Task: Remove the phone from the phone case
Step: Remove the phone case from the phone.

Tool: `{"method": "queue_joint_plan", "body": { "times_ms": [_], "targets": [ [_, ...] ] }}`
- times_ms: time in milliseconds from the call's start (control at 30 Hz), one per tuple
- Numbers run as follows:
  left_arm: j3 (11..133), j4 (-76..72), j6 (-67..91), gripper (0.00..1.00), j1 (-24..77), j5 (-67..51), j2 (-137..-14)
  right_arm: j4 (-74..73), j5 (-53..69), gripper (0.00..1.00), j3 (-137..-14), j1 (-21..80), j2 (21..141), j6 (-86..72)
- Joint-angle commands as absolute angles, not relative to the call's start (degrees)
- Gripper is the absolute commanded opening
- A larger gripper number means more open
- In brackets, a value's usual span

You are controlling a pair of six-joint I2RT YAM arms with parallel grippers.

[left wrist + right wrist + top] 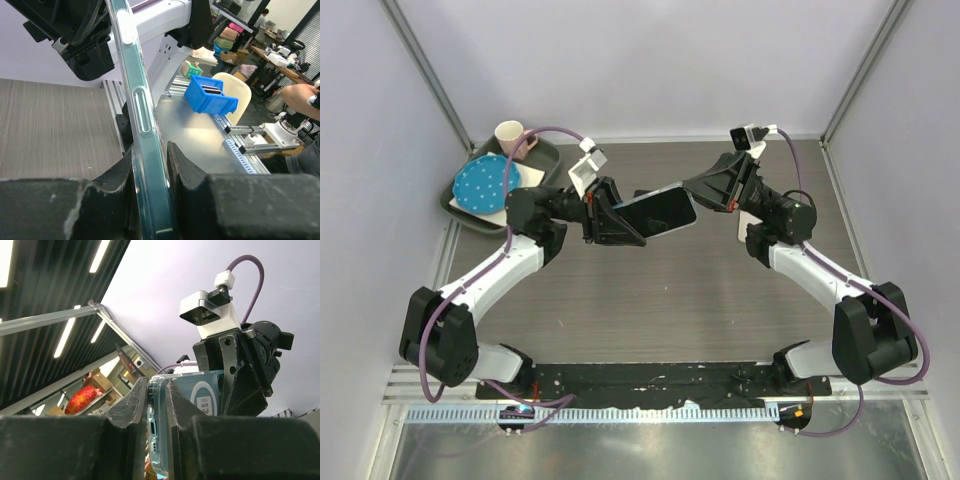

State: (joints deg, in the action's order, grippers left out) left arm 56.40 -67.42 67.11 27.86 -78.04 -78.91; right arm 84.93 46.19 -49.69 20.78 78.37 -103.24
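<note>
The dark teal phone (658, 212) sits inside its clear phone case (122, 30) and hangs in the air over the middle of the table, held between both arms. My left gripper (620, 222) is shut on its left end. In the left wrist view the phone's edge (145, 165) runs upright between the black pads, with the gripper (150, 147) closed on it. My right gripper (705, 190) is shut on the other end. The right wrist view shows the port end of the phone (159, 425) clamped in that gripper (156, 382), and the case back (202, 395) with its ring.
At the back left stands a dark green tray (548, 152) with a blue dotted plate (482, 184) and a pink cup (510, 134). A pale flat object (744, 226) lies on the table under the right arm. Side walls close in both sides.
</note>
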Motion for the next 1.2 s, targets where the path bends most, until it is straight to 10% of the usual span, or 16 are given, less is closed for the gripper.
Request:
{"method": "queue_joint_plan", "body": {
  "times_ms": [0,600,800,1167],
  "targets": [
    [59.68,-81.56,64.07,0.00,31.82,-88.86,-76.38,86.22,39.73,0.01,-48.61,20.13,80.95,-107.13],
    [59.68,-81.74,64.25,0.00,31.82,-89.12,-76.20,86.74,36.56,0.01,-47.02,19.16,81.48,-111.36],
    [58.80,-81.74,64.07,0.00,31.73,-88.95,-76.11,88.42,38.23,0.28,-50.45,19.34,80.25,-107.95],
    [56.78,-81.39,63.81,0.00,30.15,-87.37,-75.50,78.67,47.27,0.34,-56.14,20.47,78.93,-91.36]
  ]
}}
